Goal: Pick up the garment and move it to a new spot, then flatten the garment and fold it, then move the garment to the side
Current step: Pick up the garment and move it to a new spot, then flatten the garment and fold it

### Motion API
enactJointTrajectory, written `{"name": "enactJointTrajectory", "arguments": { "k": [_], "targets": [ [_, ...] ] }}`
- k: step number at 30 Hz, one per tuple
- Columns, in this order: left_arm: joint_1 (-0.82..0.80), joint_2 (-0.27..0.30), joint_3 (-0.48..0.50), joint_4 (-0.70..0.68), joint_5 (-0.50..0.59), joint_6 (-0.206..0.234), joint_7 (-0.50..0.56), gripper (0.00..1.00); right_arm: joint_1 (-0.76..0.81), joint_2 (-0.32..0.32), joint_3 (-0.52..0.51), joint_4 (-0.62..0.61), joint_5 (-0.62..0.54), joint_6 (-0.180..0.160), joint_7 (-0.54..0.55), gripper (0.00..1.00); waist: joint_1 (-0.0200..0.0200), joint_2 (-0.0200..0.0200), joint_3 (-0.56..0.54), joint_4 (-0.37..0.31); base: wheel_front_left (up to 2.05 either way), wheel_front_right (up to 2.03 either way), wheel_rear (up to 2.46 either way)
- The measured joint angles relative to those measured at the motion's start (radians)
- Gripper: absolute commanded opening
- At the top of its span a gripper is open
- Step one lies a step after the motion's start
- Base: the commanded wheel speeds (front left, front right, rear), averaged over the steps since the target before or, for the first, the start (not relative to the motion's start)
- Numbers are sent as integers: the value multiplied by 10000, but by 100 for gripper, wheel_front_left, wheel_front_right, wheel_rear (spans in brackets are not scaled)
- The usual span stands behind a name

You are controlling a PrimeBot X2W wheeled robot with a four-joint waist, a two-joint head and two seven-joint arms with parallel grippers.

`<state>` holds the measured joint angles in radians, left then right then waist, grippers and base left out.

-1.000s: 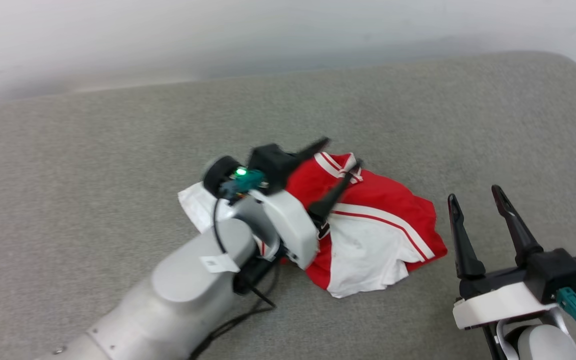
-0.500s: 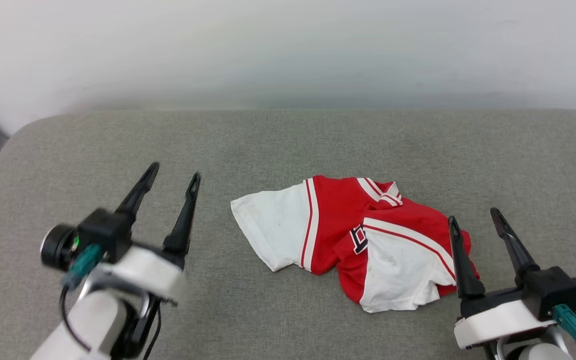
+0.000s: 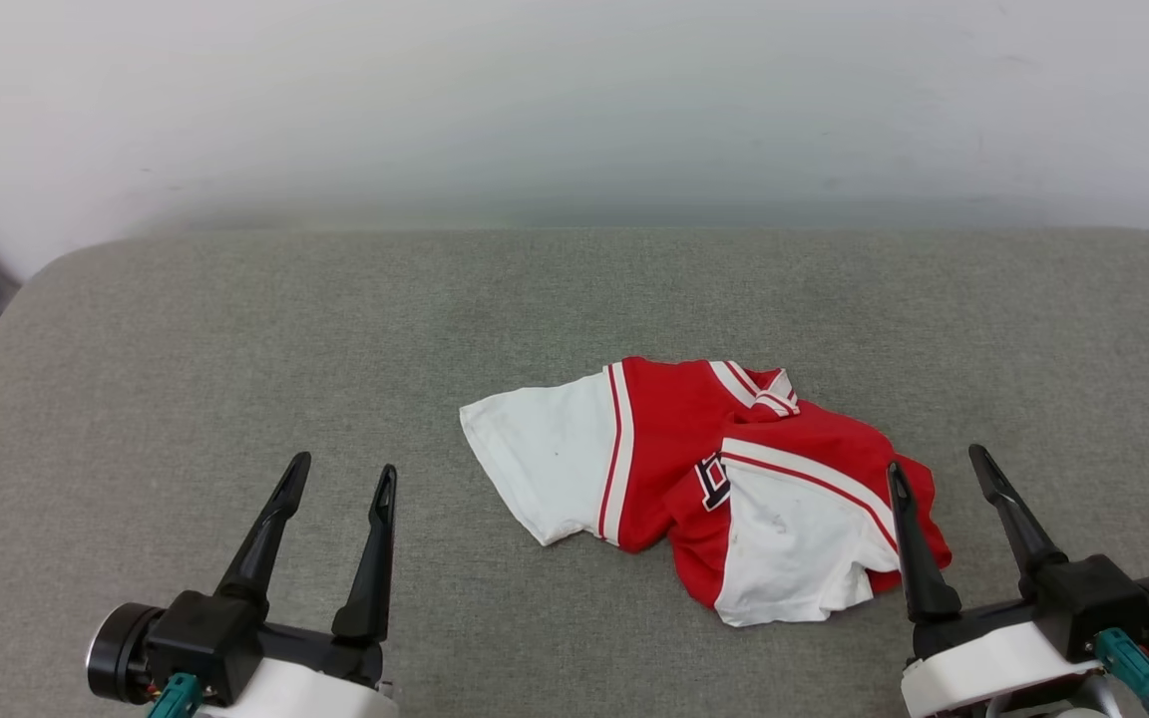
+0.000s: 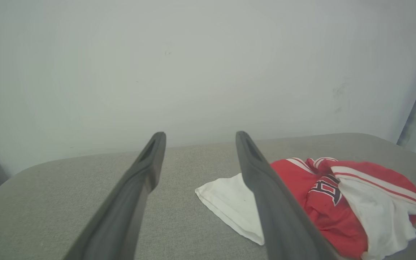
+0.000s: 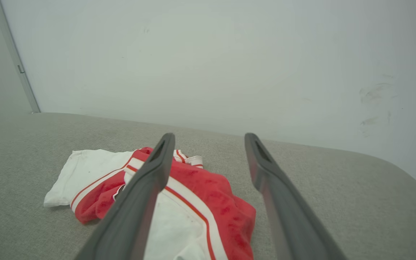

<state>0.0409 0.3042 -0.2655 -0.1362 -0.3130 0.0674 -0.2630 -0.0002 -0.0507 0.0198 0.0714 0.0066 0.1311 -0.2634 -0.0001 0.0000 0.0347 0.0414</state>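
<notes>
The garment (image 3: pixel 674 449) lies crumpled a little right of the middle of the grey fabric-covered bench (image 3: pixel 235 329). Neither arm holds it. One white sleeve (image 3: pixel 545 459) is spread flat toward the robot's left. The other white sleeve (image 3: pixel 794 548) is folded over the red body on the near right, with its red and white stripe running along the top. A scrap of black, white-edged lettering (image 3: pixel 712 481) peeks out between the folds, and the striped collar trim (image 3: pixel 759 384) sits at the far edge.

Both arms are drawn back low at the near side of the bench, and their fingers point away from the robot toward the pale wall (image 3: pixel 574 100). The left gripper (image 3: pixel 346 464) sits at the near left, well apart from the shirt, with bare grey fabric under it. Its two dark fingers are spread with nothing between them, and they lean slightly to the right.

The right gripper (image 3: pixel 937 459) is at the near right, just beside the garment's right-hand edge. Its fingers are spread just as wide and hold nothing. Seen from the head, its inner finger crosses in front of the red hem. It doesn't brush the cloth. The outer finger stands over bare bench.
</notes>
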Motion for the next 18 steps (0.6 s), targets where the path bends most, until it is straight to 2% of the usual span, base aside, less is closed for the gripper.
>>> {"name": "enactJointTrajectory", "arguments": {
  "k": [6, 12, 15, 16, 18],
  "targets": [
    [217, -430, 617, -4, 548, -692, 0, 100, -2, 0, 63, 35, 10, -2, 0, 100, 0, 0, 20, -59, 0, 0, 0],
    [215, -941, 951, 102, 922, -1197, 0, 100, -6, -2, 221, -90, -282, -2, 307, 100, 0, 0, 71, -55, 0, 0, 0],
    [215, -1164, 1057, 159, 1081, -1381, 0, 100, -61, -4, 602, -274, -345, -2, 1258, 100, 1, 0, 156, -15, 0, 0, 0],
    [214, -1321, 1135, 222, 1189, -1546, 0, 100, -349, -180, 1302, -489, -334, 2, 3001, 100, 0, 0, 272, 56, 0, 0, 0],
    [205, -1390, 1187, 272, 1271, -1645, 0, 100, -623, -665, 1797, -688, 12, 0, 4395, 100, 0, 0, 366, 117, 0, 0, 0]
  ]
}}
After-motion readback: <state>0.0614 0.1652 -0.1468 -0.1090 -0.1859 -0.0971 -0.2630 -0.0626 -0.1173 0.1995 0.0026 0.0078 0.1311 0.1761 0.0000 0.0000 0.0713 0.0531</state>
